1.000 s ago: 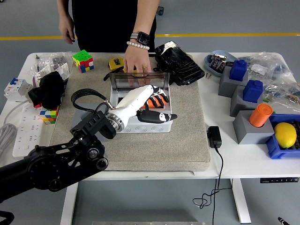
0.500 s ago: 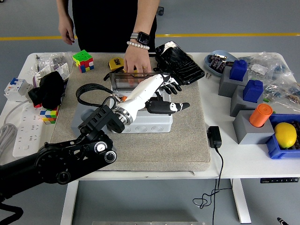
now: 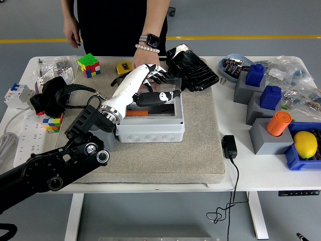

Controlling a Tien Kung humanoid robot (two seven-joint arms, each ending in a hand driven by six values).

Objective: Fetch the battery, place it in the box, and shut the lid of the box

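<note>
A grey plastic box (image 3: 150,128) stands on the beige mat (image 3: 195,150) in the middle of the table. An orange battery (image 3: 136,113) lies inside it at the left, partly under my wrist. My left hand (image 3: 161,86), white with black fingers, hovers over the box's back edge with its fingers spread and holds nothing. Its fingertips are at the upright clear lid (image 3: 173,84). Just behind, a person's hand (image 3: 144,60) with a watch and a bead bracelet rests at the lid's top edge.
A black bag (image 3: 191,68) lies right of the box's back. A yellow tape measure (image 3: 124,67) and a colour cube (image 3: 89,65) sit back left. Grey blocks (image 3: 261,133) with blue and orange pieces stand on the right. A power adapter (image 3: 229,147) lies near the mat's right edge.
My left hand rose out of the box and swung back and left to the lid. The orange battery stays in the box. The person's hand kept its place.
</note>
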